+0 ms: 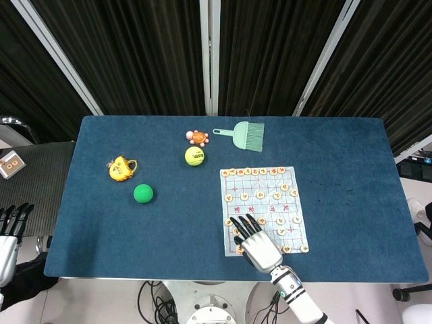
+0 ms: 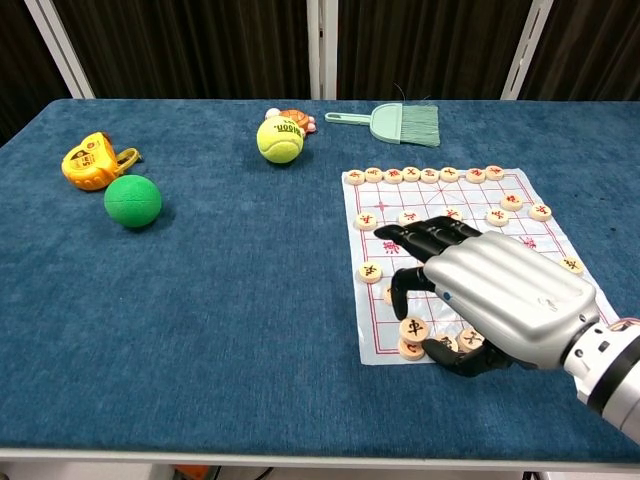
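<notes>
Our desk (image 1: 101,223) carries a paper chess sheet (image 2: 500,200) on its right half, and our right robot hand (image 2: 500,300) hovers low over the sheet's near left corner, fingers spread, holding a chess piece. Our left robot hand (image 1: 10,226) hangs off the desk, fingers apart. We judge a slow descent best, fingertips around the held chess piece without nudging its neighbours.
</notes>
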Robot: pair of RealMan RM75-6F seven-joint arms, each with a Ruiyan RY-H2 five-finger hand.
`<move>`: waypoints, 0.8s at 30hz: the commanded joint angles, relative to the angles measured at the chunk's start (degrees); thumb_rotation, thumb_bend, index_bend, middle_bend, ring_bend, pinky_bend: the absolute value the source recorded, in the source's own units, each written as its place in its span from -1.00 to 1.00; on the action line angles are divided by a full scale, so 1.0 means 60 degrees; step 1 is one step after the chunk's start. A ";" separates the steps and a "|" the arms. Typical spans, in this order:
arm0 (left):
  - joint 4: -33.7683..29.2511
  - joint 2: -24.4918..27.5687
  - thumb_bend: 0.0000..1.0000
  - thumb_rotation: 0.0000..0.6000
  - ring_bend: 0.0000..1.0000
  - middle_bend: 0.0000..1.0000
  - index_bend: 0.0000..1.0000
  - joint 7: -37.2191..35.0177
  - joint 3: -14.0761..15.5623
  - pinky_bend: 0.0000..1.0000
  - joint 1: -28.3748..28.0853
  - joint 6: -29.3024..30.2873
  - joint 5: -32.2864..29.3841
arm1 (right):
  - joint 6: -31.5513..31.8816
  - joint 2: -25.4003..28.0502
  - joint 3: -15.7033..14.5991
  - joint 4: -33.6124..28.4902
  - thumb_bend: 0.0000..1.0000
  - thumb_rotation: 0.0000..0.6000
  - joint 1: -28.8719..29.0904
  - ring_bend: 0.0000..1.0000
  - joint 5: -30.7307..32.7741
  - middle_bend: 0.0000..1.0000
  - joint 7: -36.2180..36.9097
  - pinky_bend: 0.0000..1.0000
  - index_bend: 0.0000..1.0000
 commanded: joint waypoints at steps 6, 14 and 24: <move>0.0011 0.0007 -0.80 1.00 -1.00 -0.91 -0.91 -0.0018 -0.0004 -1.00 0.0031 0.0027 -0.0015 | -0.0127 0.0061 -0.0040 -0.0068 -0.39 1.00 0.0037 -1.00 0.0156 -1.00 -0.0131 -1.00 0.05; 0.0088 -0.0014 -0.80 1.00 -1.00 -0.91 -0.91 -0.0108 -0.0008 -1.00 0.0038 0.0019 -0.0024 | -0.0275 0.0049 -0.0059 -0.0085 -0.41 1.00 0.0103 -1.00 0.0288 -0.98 -0.0180 -1.00 0.01; 0.0135 0.0017 -0.79 1.00 -1.00 -0.91 -0.91 -0.0222 -0.0017 -1.00 0.0052 0.0131 0.0092 | -0.0409 0.0244 -0.0059 -0.0354 -0.58 1.00 0.0215 -1.00 0.0416 -1.00 -0.0221 -1.00 -0.40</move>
